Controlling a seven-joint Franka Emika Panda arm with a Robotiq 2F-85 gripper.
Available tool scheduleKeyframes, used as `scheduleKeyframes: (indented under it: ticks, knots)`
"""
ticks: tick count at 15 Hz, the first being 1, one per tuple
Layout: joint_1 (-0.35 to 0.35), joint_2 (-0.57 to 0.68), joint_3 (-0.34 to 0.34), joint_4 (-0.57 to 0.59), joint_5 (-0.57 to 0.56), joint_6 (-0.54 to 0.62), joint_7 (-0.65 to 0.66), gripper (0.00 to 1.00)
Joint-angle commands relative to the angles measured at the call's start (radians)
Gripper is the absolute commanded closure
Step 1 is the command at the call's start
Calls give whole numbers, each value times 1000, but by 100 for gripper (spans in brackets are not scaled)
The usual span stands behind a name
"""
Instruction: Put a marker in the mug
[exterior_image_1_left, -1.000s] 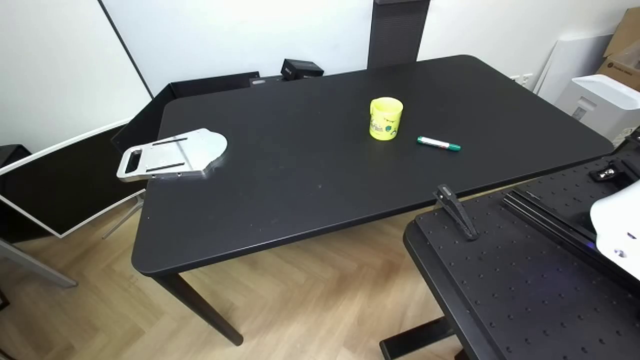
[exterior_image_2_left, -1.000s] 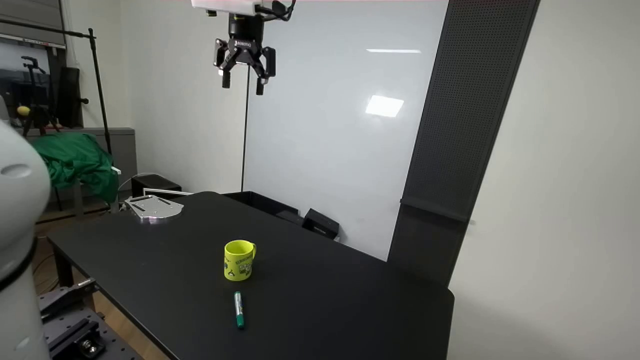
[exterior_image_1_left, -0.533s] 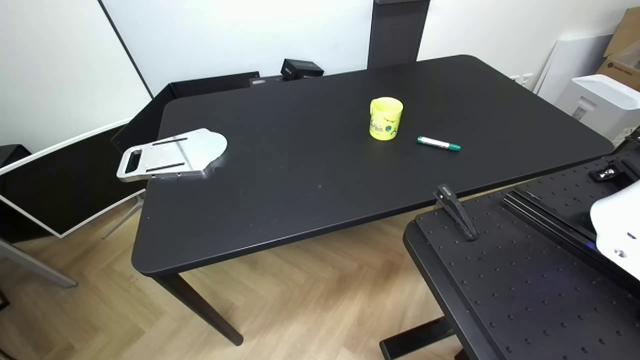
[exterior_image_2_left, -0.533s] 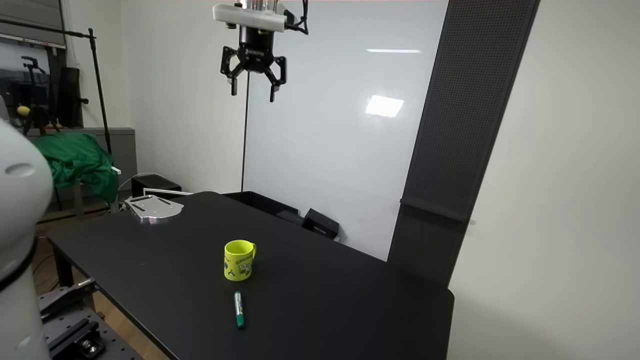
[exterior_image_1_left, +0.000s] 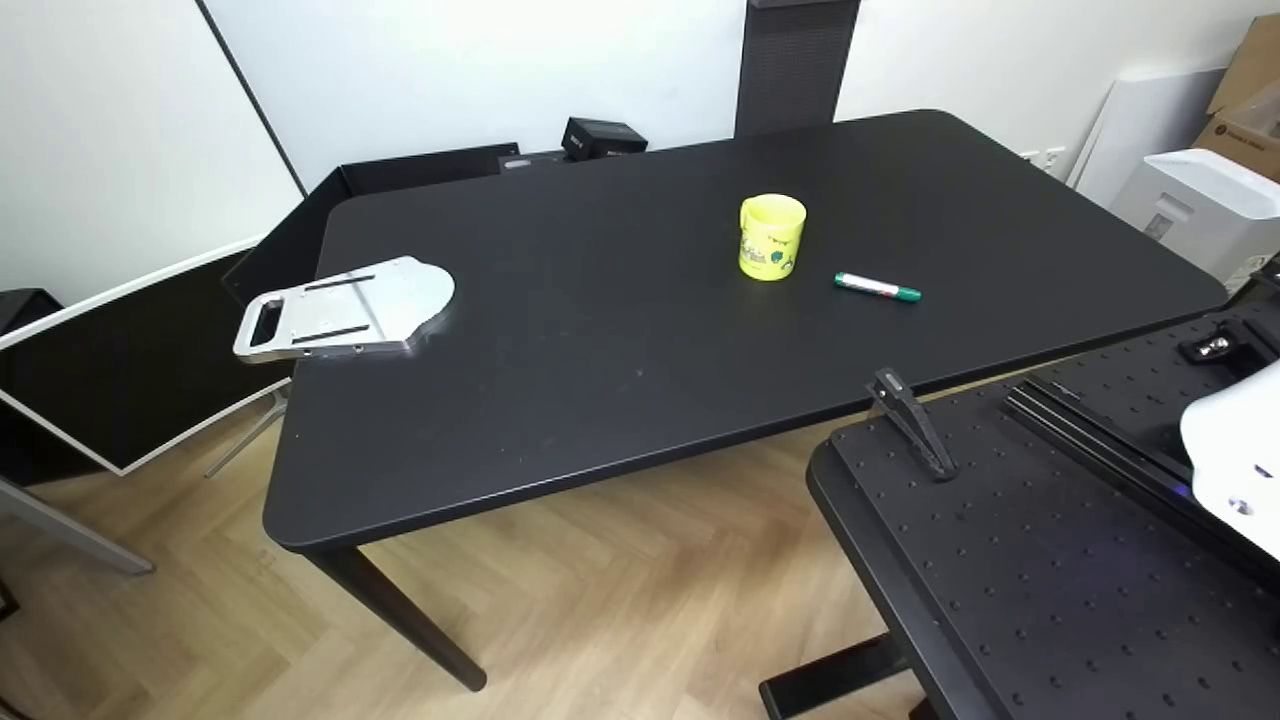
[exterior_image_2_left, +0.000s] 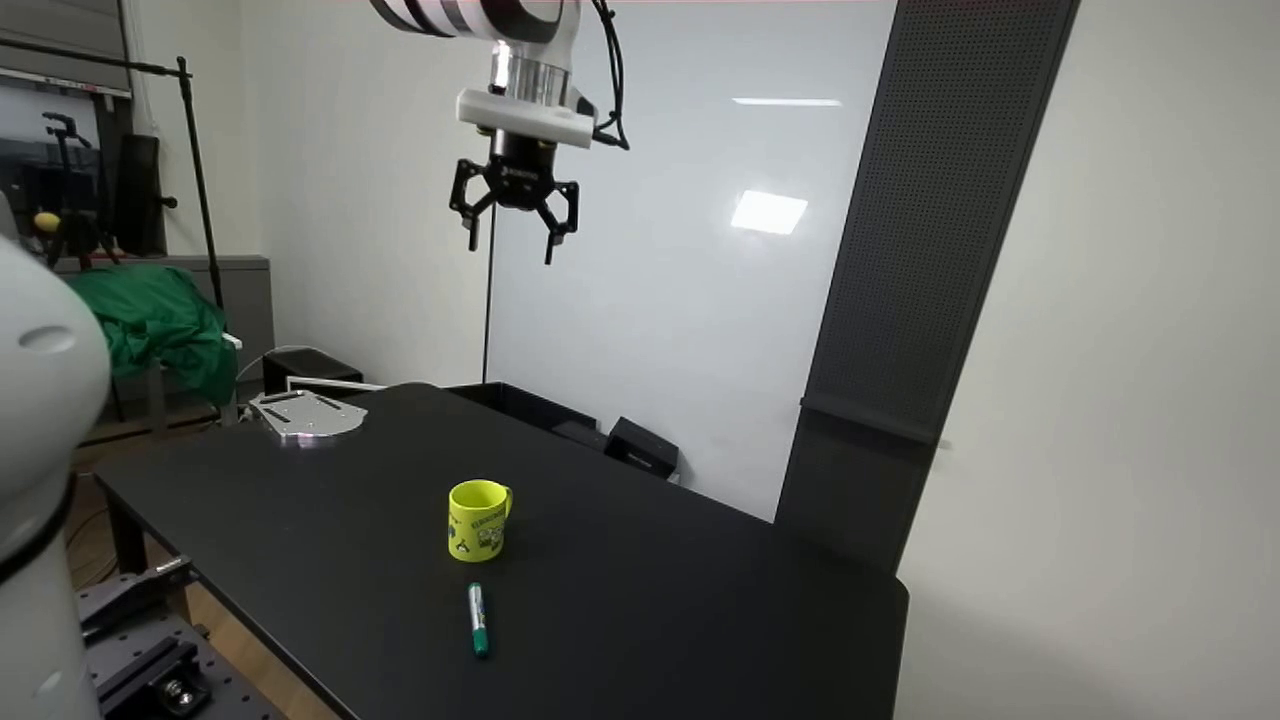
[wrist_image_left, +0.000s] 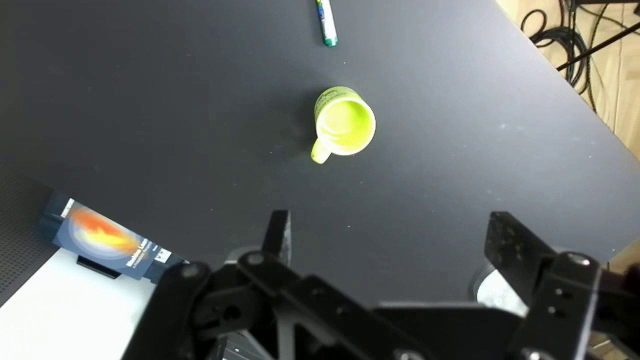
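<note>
The green-and-white marker lies flat on the black table in both exterior views (exterior_image_1_left: 877, 288) (exterior_image_2_left: 478, 620). The wrist view shows part of it at the top edge (wrist_image_left: 327, 22). The yellow mug stands upright beside the marker, apart from it, in both exterior views (exterior_image_1_left: 770, 237) (exterior_image_2_left: 476, 520). The wrist view looks down into its open top (wrist_image_left: 345, 122), and no object shows inside. My gripper is open and empty, high above the table, in an exterior view (exterior_image_2_left: 511, 250). In the wrist view its spread fingers (wrist_image_left: 390, 225) have only tabletop between them.
A flat silver-grey plate (exterior_image_1_left: 350, 308) lies at one table end, overhanging the edge. A perforated black robot bench (exterior_image_1_left: 1050, 560) with a black clamp (exterior_image_1_left: 912, 425) adjoins the black table (exterior_image_1_left: 560, 400). A black box (exterior_image_2_left: 640, 450) is behind the table near the whiteboard.
My gripper has moved down and slightly right in an exterior view, staying open, with more of the arm now showing. The mug and marker have not moved.
</note>
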Motion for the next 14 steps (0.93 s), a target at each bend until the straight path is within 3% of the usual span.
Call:
scheduleKeyframes:
  ticks: [1, 14]
  knots:
    - [8, 12, -8, -3, -3, -2, -3, 0]
    - [3, 51, -3, 15, -25, 4, 21, 0]
